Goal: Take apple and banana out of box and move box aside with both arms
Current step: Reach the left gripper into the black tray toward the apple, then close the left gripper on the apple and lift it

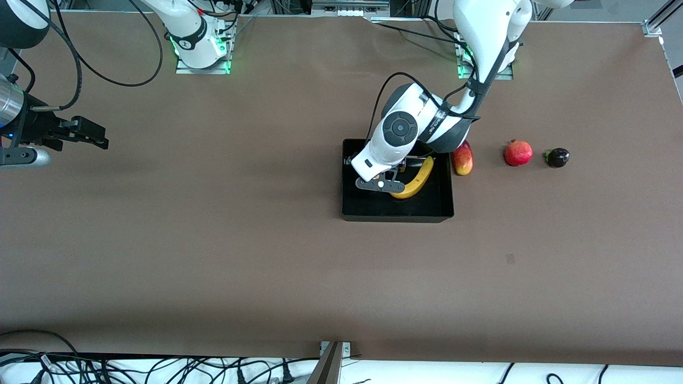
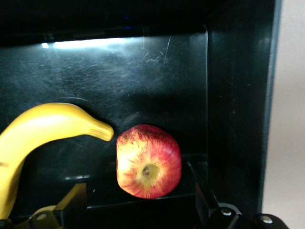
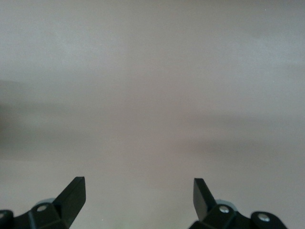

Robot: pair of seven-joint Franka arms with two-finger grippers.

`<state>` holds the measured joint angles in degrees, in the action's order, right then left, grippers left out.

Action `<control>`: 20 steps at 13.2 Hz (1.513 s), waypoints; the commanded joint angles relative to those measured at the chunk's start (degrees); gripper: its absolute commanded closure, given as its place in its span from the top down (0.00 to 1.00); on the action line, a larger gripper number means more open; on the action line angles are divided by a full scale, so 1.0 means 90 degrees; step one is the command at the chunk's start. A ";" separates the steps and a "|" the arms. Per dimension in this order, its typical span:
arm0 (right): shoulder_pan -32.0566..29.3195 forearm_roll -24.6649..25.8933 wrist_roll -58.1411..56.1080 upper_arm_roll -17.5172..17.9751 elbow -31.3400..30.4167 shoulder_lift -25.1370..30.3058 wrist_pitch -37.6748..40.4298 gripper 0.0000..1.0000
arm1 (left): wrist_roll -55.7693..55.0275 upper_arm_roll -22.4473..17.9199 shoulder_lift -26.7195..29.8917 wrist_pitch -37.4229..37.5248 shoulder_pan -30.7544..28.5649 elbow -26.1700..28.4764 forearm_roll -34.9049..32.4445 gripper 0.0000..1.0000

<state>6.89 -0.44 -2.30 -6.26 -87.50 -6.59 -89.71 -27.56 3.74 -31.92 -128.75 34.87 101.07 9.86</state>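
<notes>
The black tray [image 1: 397, 210] sits mid-table. The yellow banana [image 1: 419, 181] lies in it. My left gripper [image 1: 381, 184] is above the tray, and its hand hides the apple in the front view. In the left wrist view the red apple with yellow patches [image 2: 148, 161] rests on the tray floor [image 2: 143, 81] below my open left gripper's [image 2: 138, 191] fingers. There is a gap on each side of the apple. The banana's tip [image 2: 102, 130] lies just beside it. My right gripper [image 1: 98, 140] waits open and empty over bare table at the right arm's end, and shows open in its wrist view [image 3: 138, 183].
Beside the tray, toward the left arm's end, stand a red-and-yellow oblong fruit [image 1: 462, 158] close to the tray wall, a red round fruit [image 1: 518, 152] and a dark purple fruit [image 1: 557, 157]. The left arm's wrist hangs over the tray's corner.
</notes>
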 commanded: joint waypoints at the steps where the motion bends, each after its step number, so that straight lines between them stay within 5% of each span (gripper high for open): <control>1: -0.0053 -0.0059 0.0031 0.0022 0.0142 -0.0078 0.0007 1.00 | 0.0034 0.0073 -0.0309 -0.0605 -0.0007 0.0098 0.0096 1.00; 6: -0.0053 -0.0059 0.0031 0.0022 0.0142 -0.0088 0.0007 1.00 | 0.0044 0.0063 -0.0612 -0.1046 0.0003 0.0049 0.0076 1.00; 7: -0.0053 -0.0059 0.0031 0.0022 0.0142 -0.0088 0.0007 1.00 | 0.0073 0.0063 -0.0623 -0.1065 0.0003 0.0059 0.0038 0.91; 8: -0.0053 -0.0059 0.0031 0.0022 0.0142 -0.0088 0.0007 1.00 | 0.0102 0.0063 -0.0603 -0.1037 -0.0007 0.0069 0.0028 0.39; 9: -0.0053 -0.0059 0.0031 0.0022 0.0142 -0.0078 0.0007 1.00 | 0.0103 0.0063 -0.0574 -0.0988 -0.0007 0.0079 0.0028 0.00; 15: -0.0053 -0.0059 0.0031 0.0022 0.0142 -0.0078 0.0007 1.00 | 0.0083 0.0150 0.0234 -0.0092 -0.0396 0.0098 0.0037 0.00; 20: -0.0053 -0.0059 0.0031 0.0022 0.0142 -0.0088 0.0007 1.00 | 0.1446 0.0444 0.1193 0.1139 -0.1889 0.0098 0.0096 0.00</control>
<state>6.87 -0.44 -2.30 -6.26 -87.50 -6.64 -89.77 -21.52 6.49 -24.15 -121.44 23.11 100.51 9.86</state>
